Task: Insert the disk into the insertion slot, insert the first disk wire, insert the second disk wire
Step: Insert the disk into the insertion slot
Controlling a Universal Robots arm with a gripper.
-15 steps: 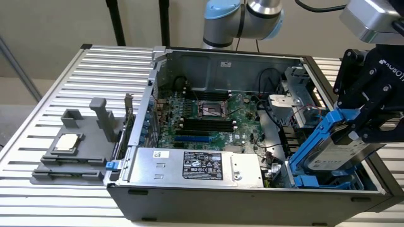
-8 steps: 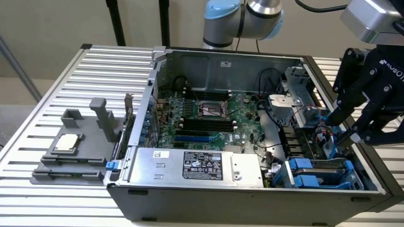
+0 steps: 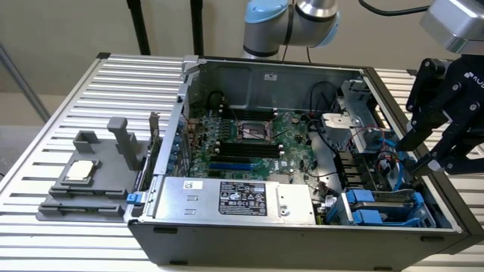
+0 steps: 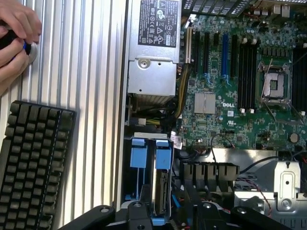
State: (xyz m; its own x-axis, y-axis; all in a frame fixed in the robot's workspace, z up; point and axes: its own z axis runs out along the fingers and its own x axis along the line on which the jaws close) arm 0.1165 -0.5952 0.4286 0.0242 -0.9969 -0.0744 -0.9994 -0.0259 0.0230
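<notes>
Computer case (image 3: 302,241) with its lid off, lying on a ribbed metal table (image 3: 45,249) and seen from above. Outside the case, at the exterior view's left, sits a grey moulded fixture (image 3: 90,190) with 1 small square chip (image 3: 79,171) on it. Inside the case, along its near wall, lies a silver power supply (image 3: 181,205) with a black label. Behind that, a green motherboard (image 3: 257,144) covers the case floor. Beyond the case's far wall rises the robot arm (image 3: 291,22).

In the case's near corner at the exterior view's right is the insertion slot (image 3: 408,198), a grey metal bay with blue plastic fittings. The disk (image 4: 161,191) stands on edge inside it, beneath a blue carrier tab. Above the case's wall at the exterior view's right hangs the black gripper (image 3: 414,158). Its fingers are part open with nothing between them.

Outside the case, the wrist view shows 1 black keyboard (image 4: 33,163) on the table and a person's hand (image 4: 17,24) near it.
</notes>
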